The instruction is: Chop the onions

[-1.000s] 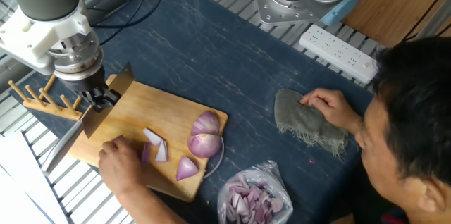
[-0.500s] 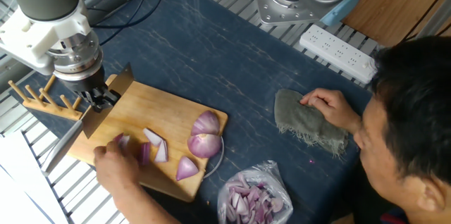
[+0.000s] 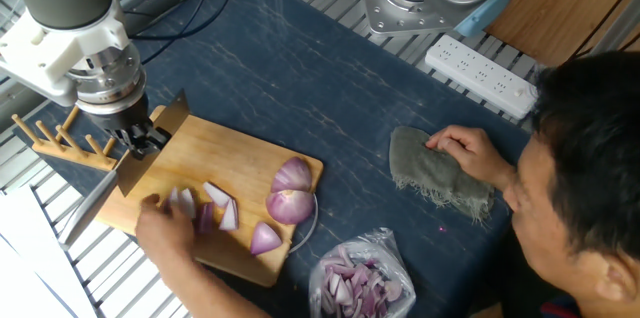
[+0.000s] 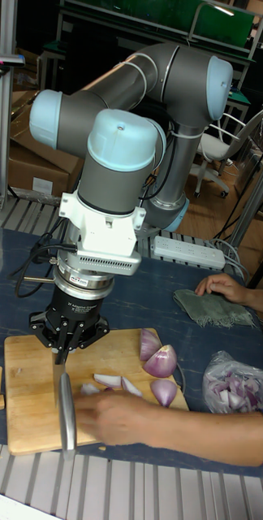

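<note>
**A:** ok so starting at the far left we've got a little wooden peg rack (image 3: pixel 62 141) sitting right off the edge of the cutting board (image 3: pixel 215 163). Right next to it the gripper (image 3: pixel 143 142) hangs over the board's left end, fingers clamped tight on the blade of a knife (image 4: pixel 66 409). The handle points toward the front edge of the board; in the tall fixed view we see its end reaching about to that edge.

**B:** yep, and just right of the blade we see a person's hand (image 3: pixel 168 228) down on the board, touching the small cut onion slices (image 3: pixel 218 196). We can't tell how many slices are under it, the fingers hide some.

**A:** the bigger onions (image 3: pixel 291 191) sit on the right half of the board: two rounded chunks, one behind the other, near the right corner, plus a wedge (image 3: pixel 264 240) closer to the front edge. All purple skin, pale cut faces.

**B:** off the board, front right, there's a clear plastic bag (image 3: pixel 358 280) of chopped purple bits lying on the dark blue table cover (image 3: pixel 300 78).

**A:** further right the person's other hand (image 3: pixel 468 150) rests on a grey-green cloth (image 3: pixel 437 173). White power strip (image 3: pixel 482 74) behind that, near the back edge.
</note>
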